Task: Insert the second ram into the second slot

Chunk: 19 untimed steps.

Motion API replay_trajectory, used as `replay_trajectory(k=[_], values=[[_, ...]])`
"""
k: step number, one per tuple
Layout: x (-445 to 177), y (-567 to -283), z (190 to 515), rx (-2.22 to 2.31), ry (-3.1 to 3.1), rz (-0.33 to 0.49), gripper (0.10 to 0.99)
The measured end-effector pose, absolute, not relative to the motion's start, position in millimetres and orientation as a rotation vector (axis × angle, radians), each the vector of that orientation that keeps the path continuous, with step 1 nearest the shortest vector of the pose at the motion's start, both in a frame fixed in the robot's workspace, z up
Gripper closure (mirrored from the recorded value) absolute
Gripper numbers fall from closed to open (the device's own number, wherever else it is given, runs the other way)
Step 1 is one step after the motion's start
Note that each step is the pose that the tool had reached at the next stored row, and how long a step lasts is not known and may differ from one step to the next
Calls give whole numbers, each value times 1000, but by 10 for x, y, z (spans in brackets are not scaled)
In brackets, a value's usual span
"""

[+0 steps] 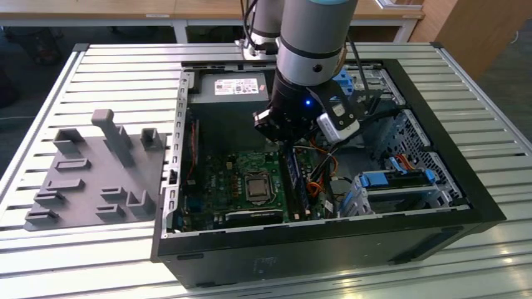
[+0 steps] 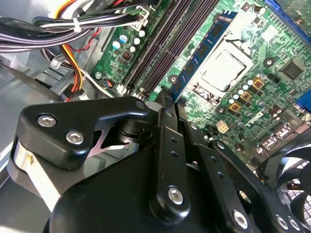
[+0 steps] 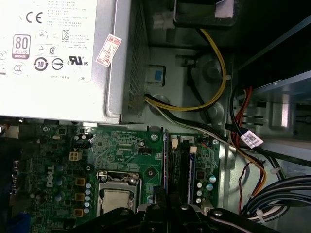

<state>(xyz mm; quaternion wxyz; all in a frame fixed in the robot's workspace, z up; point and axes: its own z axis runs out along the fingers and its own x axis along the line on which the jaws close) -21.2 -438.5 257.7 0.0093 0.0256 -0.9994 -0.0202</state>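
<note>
The second ram (image 2: pixel 199 53) is a thin dark-blue stick standing on edge along the memory slots beside the processor socket (image 2: pixel 223 70). Its near end runs in between my black fingertips. My gripper (image 2: pixel 167 99) looks shut on that end. In the first wrist view the ram (image 3: pixel 166 160) is a narrow dark line leading into my gripper (image 3: pixel 167 201), with the other slots (image 3: pixel 182 165) alongside. In the exterior view my gripper (image 1: pixel 285 144) hangs low inside the open computer case over the ram (image 1: pixel 293 177). Whether the stick is seated in its slot, I cannot tell.
The silver power supply (image 1: pixel 233 90) sits behind the motherboard. Bundled cables (image 2: pixel 73 29) crowd the slots' outer side. Blue drive brackets (image 1: pixel 399 180) fill the case at the exterior view's right. A grey fixture tray (image 1: pixel 91 168) lies on the slatted table at that view's left.
</note>
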Motion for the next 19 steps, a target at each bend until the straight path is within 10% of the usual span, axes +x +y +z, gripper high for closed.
replay_trajectory(k=[19], values=[[-210,-4386,2480,79,-3121,-57,949]])
